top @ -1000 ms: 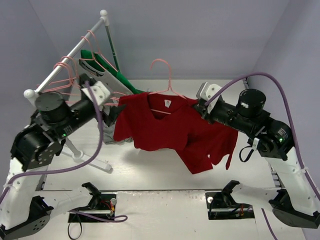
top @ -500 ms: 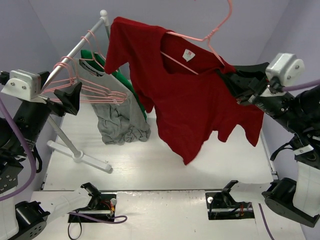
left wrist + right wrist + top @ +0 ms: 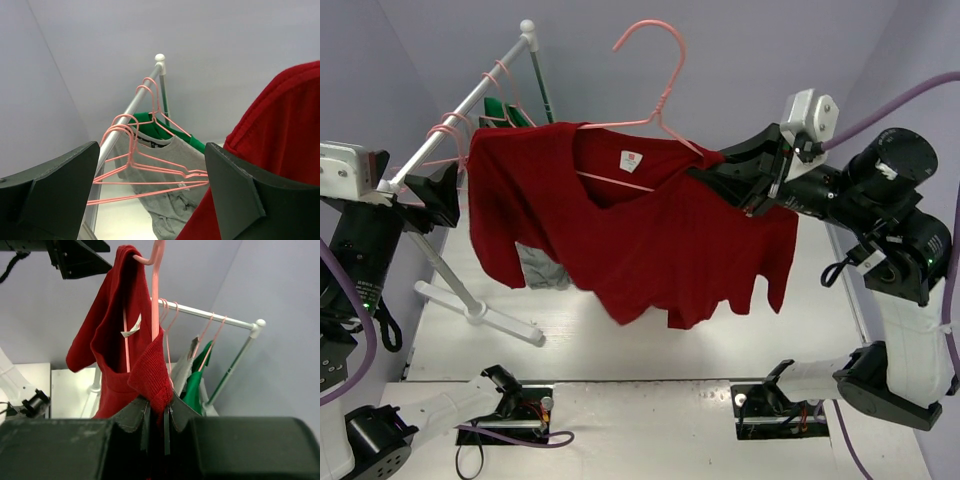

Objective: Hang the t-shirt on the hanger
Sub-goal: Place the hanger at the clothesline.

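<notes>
The dark red t-shirt hangs in the air on a pink wire hanger, whose hook points up. My right gripper is shut on the shirt's right shoulder by the collar, pinching the cloth together with the hanger wire. In the right wrist view the red cloth bunches between the jaws of that gripper, and the hanger rises straight above. My left gripper stands open at the far left, apart from the shirt. In its own view it holds nothing, with a red sleeve at the right.
A white clothes rail slants along the back left on a stand whose foot rests on the table. Several spare pink hangers, a grey t-shirt and a green garment hang from it. Purple walls close in on three sides.
The right arm raised the shirt and hanger high, then swung them left and lower, so the shirt hangs more level. The left arm drew back from the shirt to the far left.
</notes>
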Controlling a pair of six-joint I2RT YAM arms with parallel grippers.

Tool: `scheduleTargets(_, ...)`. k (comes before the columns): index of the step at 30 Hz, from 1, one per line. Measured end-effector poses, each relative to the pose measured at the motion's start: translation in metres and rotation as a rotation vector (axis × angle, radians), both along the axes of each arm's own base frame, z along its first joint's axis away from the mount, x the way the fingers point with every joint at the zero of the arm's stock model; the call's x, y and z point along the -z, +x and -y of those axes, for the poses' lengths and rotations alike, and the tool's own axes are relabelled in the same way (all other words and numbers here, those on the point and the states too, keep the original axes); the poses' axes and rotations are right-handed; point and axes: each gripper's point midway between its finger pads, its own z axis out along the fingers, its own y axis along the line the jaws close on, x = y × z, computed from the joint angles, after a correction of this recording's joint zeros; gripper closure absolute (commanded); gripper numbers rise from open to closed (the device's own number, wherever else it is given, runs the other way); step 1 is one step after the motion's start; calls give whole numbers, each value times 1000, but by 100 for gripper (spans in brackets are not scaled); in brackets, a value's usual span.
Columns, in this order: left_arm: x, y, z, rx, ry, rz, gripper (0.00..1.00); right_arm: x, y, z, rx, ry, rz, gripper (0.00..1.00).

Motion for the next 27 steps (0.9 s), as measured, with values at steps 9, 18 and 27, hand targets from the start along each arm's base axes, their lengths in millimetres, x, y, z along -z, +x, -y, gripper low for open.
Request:
scheduleTargets(9, 6, -1, -11, -57, -12, -25, 19, -32, -6, -12, -84, 109, -3, 100)
scheduleTargets(18, 12, -10, -27, -102, -21, -41, 19, -21, 18, -47, -126, 131, -11, 100)
scheduleTargets(27, 37, -23, -48, -168, -4, -102, 19, 118, 69, -106, 7, -116, -178, 100)
